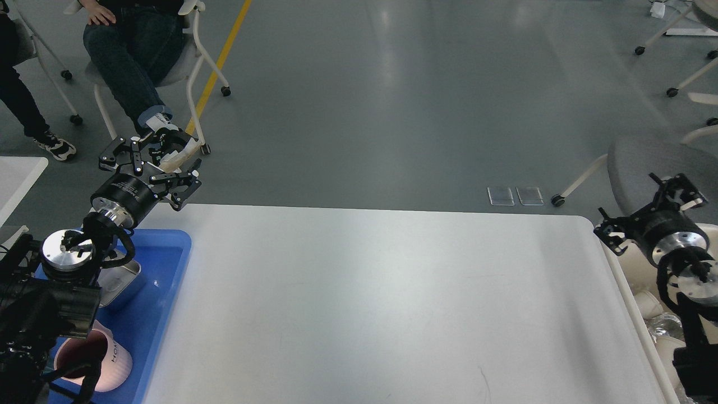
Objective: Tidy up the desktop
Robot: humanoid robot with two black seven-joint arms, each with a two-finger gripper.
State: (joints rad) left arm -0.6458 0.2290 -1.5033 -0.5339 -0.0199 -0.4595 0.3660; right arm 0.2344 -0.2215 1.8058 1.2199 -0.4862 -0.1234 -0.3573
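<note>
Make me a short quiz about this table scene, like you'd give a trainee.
1. True or false: the left gripper has open jaws with nothing between them.
2. Which holds the pink mug: (a) the desktop, (b) the blue tray, (c) the cream bin?
3. Over which container does the right gripper hang?

Key: 1 true; 2 b; 3 the cream bin.

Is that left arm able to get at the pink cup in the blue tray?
Probably yes: the pink cup sits below the left arm, though its open end effector reaches past it, so it must pull back.
</note>
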